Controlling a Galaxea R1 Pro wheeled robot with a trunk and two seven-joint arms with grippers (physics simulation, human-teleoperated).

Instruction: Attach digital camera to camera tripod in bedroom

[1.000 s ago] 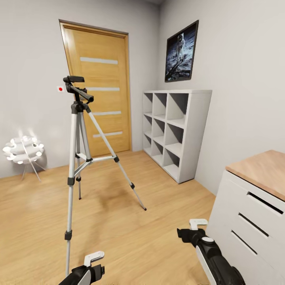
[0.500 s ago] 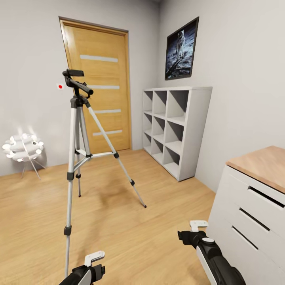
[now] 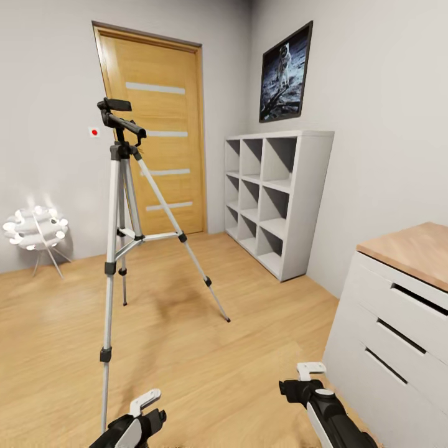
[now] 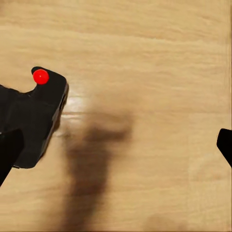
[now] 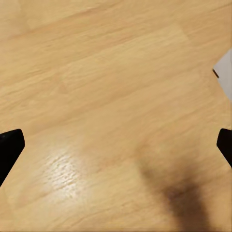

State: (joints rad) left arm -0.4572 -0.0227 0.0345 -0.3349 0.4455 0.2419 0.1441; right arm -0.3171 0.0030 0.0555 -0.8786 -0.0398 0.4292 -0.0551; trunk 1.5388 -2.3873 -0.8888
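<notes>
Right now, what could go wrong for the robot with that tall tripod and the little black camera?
1. The left gripper is wide open, and the digital camera sits beside one finger, not clamped. It might get knocked or left behind.
2. The nearest leg of the camera tripod stands close to the left arm. A bump there could tip it over.

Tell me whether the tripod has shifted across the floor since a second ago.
No. The tripod keeps its place against the door and the lamp; everything drifts up the head view together, so the camera moved.
</notes>
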